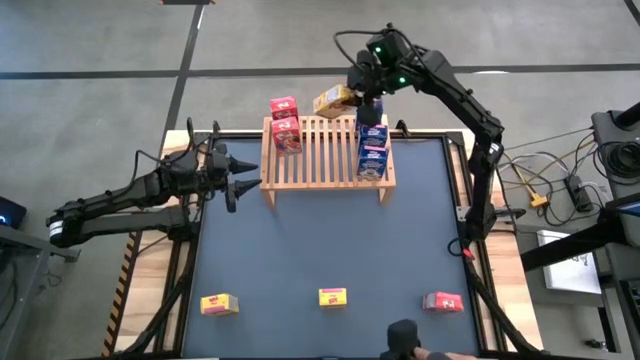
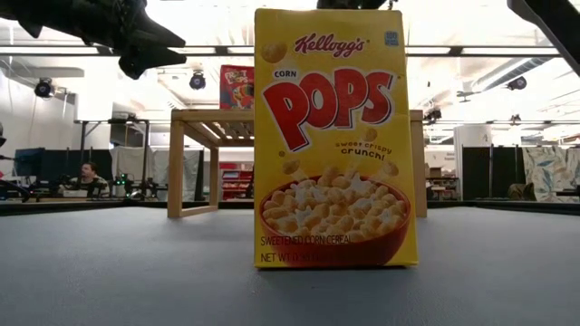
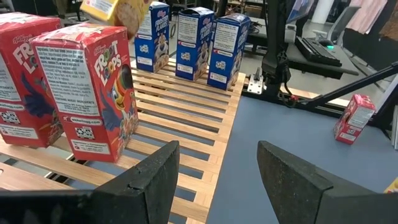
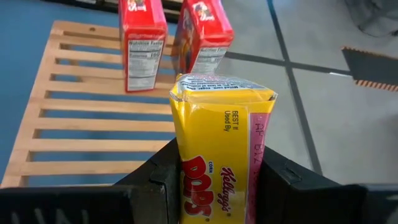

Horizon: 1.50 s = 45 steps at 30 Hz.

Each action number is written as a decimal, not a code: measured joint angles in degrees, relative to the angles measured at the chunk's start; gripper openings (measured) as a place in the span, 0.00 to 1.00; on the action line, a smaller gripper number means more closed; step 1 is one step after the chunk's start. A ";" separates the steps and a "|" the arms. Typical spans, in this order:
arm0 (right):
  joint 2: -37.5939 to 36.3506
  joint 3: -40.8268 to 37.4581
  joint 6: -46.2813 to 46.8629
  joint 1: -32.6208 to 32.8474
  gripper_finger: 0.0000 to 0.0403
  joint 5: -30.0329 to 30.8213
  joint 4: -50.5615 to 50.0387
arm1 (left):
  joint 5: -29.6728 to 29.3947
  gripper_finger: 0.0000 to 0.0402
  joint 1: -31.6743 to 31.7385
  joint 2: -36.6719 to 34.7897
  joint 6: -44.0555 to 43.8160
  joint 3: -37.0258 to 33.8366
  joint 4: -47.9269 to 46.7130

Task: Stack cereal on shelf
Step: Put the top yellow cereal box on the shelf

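Note:
The light wood slatted shelf stands at the table's far middle. Two red boxes stand on its left end and three blue boxes on its right end. My right gripper is shut on a yellow box above the shelf's far edge. My left gripper is open and empty just left of the shelf. Two yellow boxes and a red box stand along the table's near edge. The middle yellow box fills the low view. My right gripper pinches the yellow box between its two fingers, on two opposite sides of its lower part. The box's narrow side panel sticks out past the fingertips. The box is lifted clear, above the shelf's far edge, pointing toward the red boxes.
Bare slats lie between the red and the blue boxes. The right arm's base and cables stand at the table's right edge. The dark table top lies open between the shelf and the near row.

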 joint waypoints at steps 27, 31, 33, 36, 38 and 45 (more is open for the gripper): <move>0.94 0.00 -0.04 2.23 0.32 0.45 0.33 | 0.02 0.50 0.00 0.00 -0.26 0.00 -0.02; 0.94 0.00 0.35 2.23 0.32 0.45 0.10 | 0.02 0.50 -0.02 0.00 -0.26 0.00 -0.02; 0.94 -0.02 0.41 2.23 0.32 0.45 -0.03 | 0.02 0.50 -0.02 0.00 -0.26 0.00 -0.03; 0.94 -0.02 0.39 2.23 0.32 0.45 -0.17 | 0.02 0.50 -0.02 0.00 -0.26 0.00 -0.04; 0.94 -0.02 0.39 2.23 0.32 0.45 -0.18 | 0.02 0.50 -0.01 0.00 -0.26 0.00 -0.03; 0.94 -0.14 0.39 2.21 0.32 0.47 -0.60 | 0.02 0.50 -0.02 0.00 -0.26 0.00 -0.03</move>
